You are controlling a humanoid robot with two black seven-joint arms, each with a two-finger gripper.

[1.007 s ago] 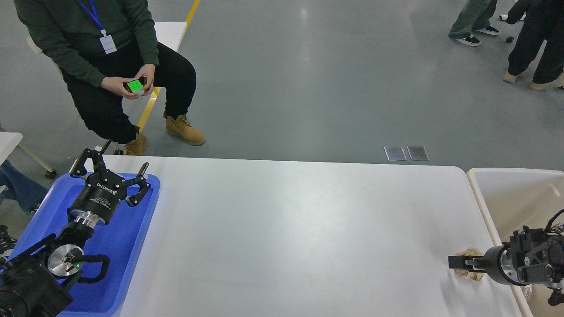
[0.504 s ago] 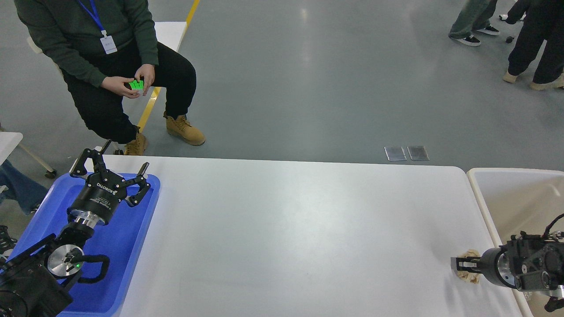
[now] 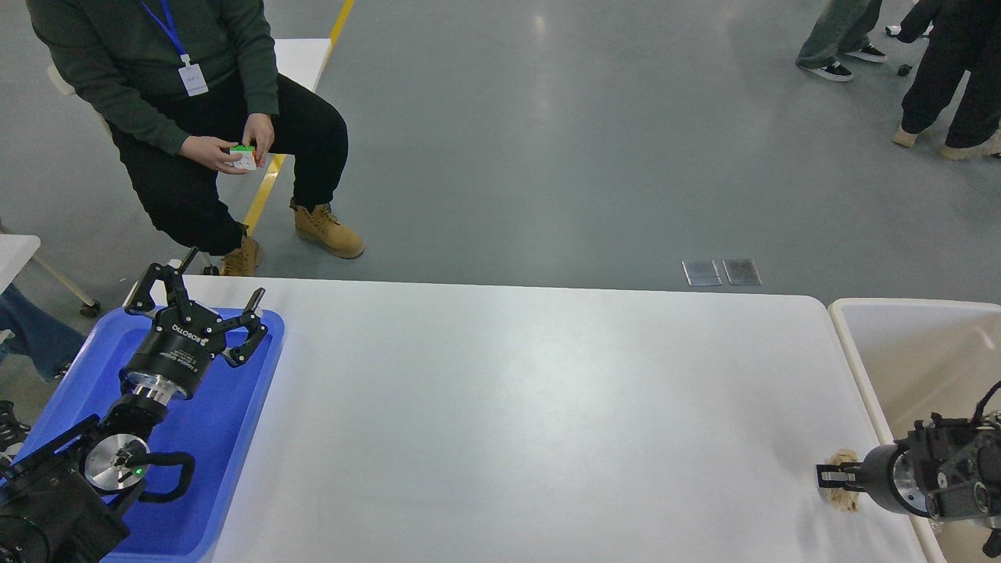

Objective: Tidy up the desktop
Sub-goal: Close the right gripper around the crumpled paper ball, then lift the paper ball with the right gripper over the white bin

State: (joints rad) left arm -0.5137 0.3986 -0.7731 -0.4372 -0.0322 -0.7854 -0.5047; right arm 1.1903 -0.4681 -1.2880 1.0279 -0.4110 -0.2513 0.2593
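The white desktop [image 3: 508,407] fills the middle of the head view. My right gripper [image 3: 830,475] comes in from the right edge, low over the desktop's right front corner. It is shut on a small crumpled brown paper wad [image 3: 844,502], which shows above and below the fingers. My left gripper [image 3: 205,291] is open and empty, fingers spread wide, held over the far end of the blue tray [image 3: 235,438] at the desktop's left side.
A beige rimmed bin [image 3: 899,344] stands right beside the desktop's right edge. A seated person [image 3: 180,86] handles a colour cube beyond the far left corner. Other people stand at the far right. A small white table's corner [image 3: 16,250] shows at the left edge.
My right gripper has closed on the brown paper wad. The left arm has not moved. The seated person turned the cube.
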